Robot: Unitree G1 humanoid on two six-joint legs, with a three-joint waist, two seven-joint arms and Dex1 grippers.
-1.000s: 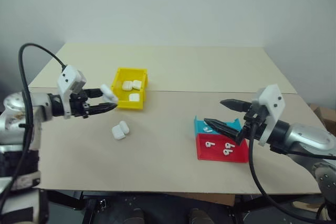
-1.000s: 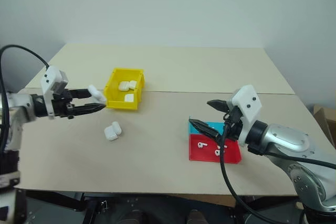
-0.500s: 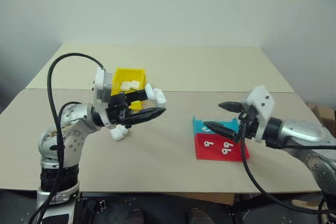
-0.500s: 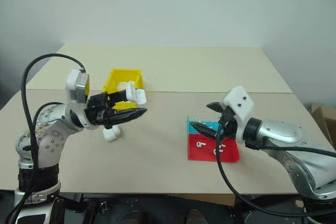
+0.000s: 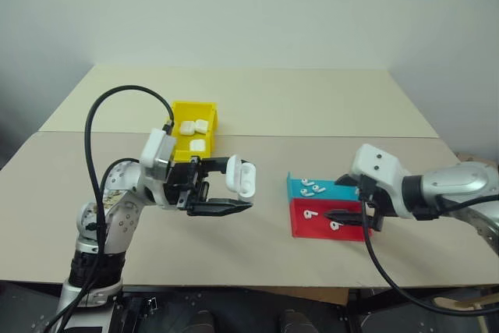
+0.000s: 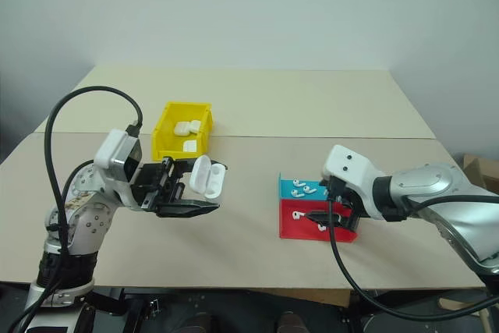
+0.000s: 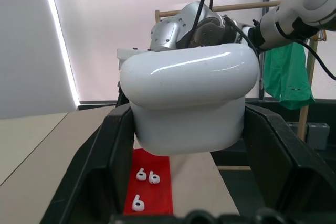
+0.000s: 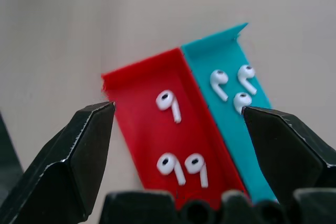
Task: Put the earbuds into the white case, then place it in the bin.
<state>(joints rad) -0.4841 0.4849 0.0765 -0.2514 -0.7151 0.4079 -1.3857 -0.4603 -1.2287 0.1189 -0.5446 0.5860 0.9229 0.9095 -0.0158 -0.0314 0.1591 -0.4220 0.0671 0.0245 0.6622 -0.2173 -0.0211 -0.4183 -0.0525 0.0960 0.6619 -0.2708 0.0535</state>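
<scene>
My left gripper [image 5: 236,185] is shut on a white case [image 5: 242,178], held above the table's middle and pointing toward the right arm. The case's lid looks flipped open. In the left wrist view the case [image 7: 189,98] sits between both black fingers [image 7: 107,166]. Tiny white earbuds [image 8: 169,102] lie in a red and blue tray [image 5: 300,224], at least three on each colour. My right gripper [image 8: 184,129] hangs open just above the tray, with nothing between its fingers. The yellow bin [image 5: 195,104] stands behind the left arm.
The bin holds three more white cases [image 5: 189,126]. The tray [image 6: 292,226] lies near the table's front right. The table's front edge runs close below both arms. A black cable loops up from the left arm.
The left gripper swung the case right, from beside the bin to the table's middle. The right gripper tipped downward and sank closer over the tray, still open.
</scene>
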